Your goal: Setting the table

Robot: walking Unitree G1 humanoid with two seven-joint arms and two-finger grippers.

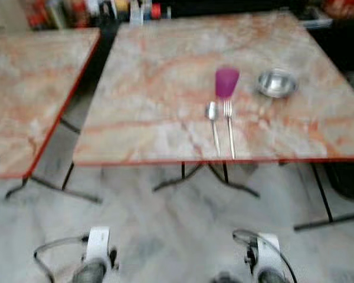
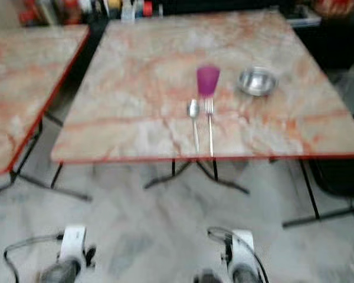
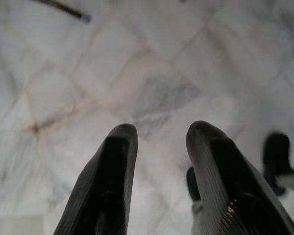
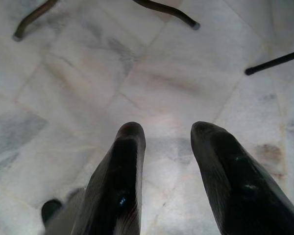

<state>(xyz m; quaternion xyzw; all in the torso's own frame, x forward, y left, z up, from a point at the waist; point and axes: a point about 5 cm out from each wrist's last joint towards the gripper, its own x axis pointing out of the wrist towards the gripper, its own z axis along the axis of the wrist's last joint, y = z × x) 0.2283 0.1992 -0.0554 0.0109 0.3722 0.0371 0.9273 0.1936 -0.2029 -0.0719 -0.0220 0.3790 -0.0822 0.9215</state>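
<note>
**Both pincers low and empty, table half laid ahead**

Nearest to me are my own two arms, hanging at my sides above the pale marble floor (image 4: 63, 98). My left gripper (image 3: 157, 134) has its black fingers spread with only floor tile between them, pinching nothing. My right gripper (image 4: 167, 133) is the same: fingers apart, empty, pointing down at the tiles, with the curved black feet of the table frame beyond them.

Ahead of me stands the marble-topped table (image 1: 165, 76) with its red edge, and a second one like it (image 1: 23, 88) sits close by on my left. On the nearer table, toward my right, a spoon (image 1: 213, 118) and a fork (image 1: 229, 121) lie side by side, just beside each other, handles pointing at me and reaching close to the near edge. A purple cup (image 1: 226, 82) stands upright right behind their heads. A shiny metal bowl (image 1: 277, 82) sits near the cup, further to my right.

I judge one place to be mostly laid, and I am between steps, standing back from the table with nothing carried. If more is to go down, my next move calls for fetching a piece first, then stepping in close enough to reach over the edge. The picture is blurred, so finer details of the cutlery I cannot make out.
</note>
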